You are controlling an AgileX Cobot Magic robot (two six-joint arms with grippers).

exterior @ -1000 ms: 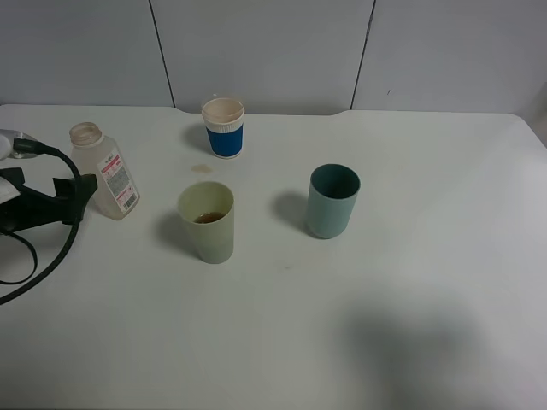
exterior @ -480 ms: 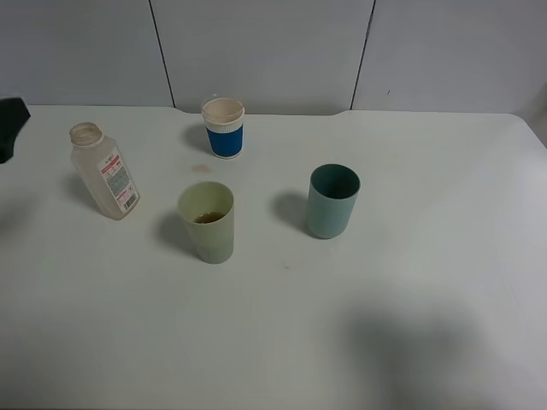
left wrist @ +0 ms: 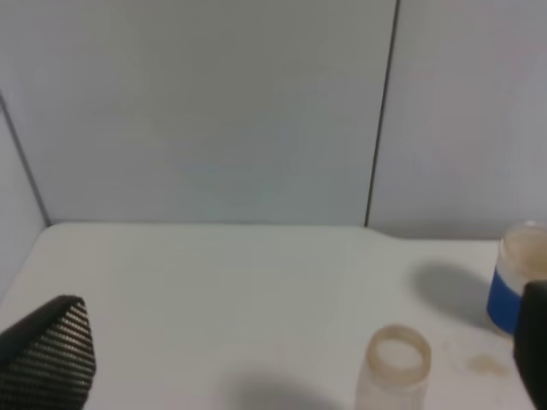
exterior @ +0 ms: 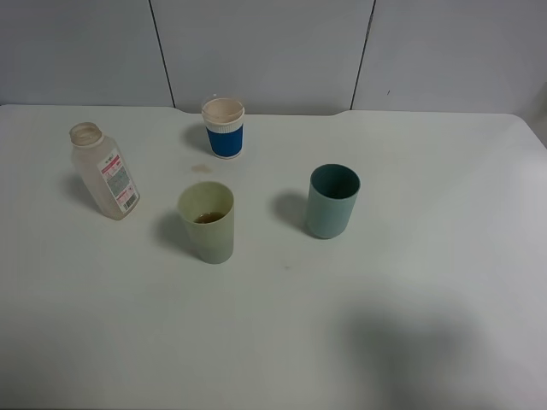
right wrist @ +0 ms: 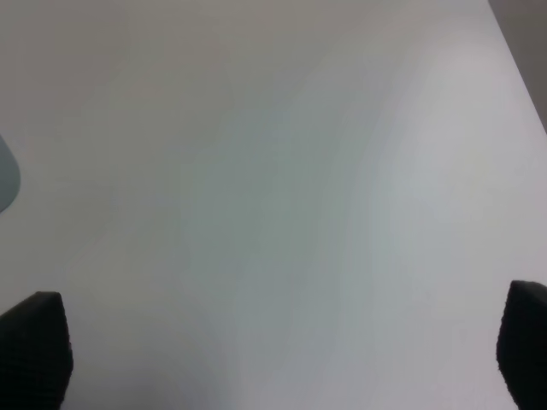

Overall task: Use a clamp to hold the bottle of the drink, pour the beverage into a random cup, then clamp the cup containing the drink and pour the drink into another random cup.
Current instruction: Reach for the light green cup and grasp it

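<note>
One bottle (exterior: 102, 171), uncapped, upright at far left. Three cups: green cup (exterior: 206, 222) in the middle, apparently with a little brown drink; teal cup (exterior: 332, 201) to its right; blue-white cup (exterior: 224, 127) behind. Left gripper (left wrist: 299, 342) and right gripper (right wrist: 282, 342) both spread wide, empty.

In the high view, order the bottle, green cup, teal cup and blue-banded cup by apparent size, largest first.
1. bottle
2. green cup and teal cup: nearly alike, green sits nearer, so unranked
3. blue-banded cup, though farthest back
</note>
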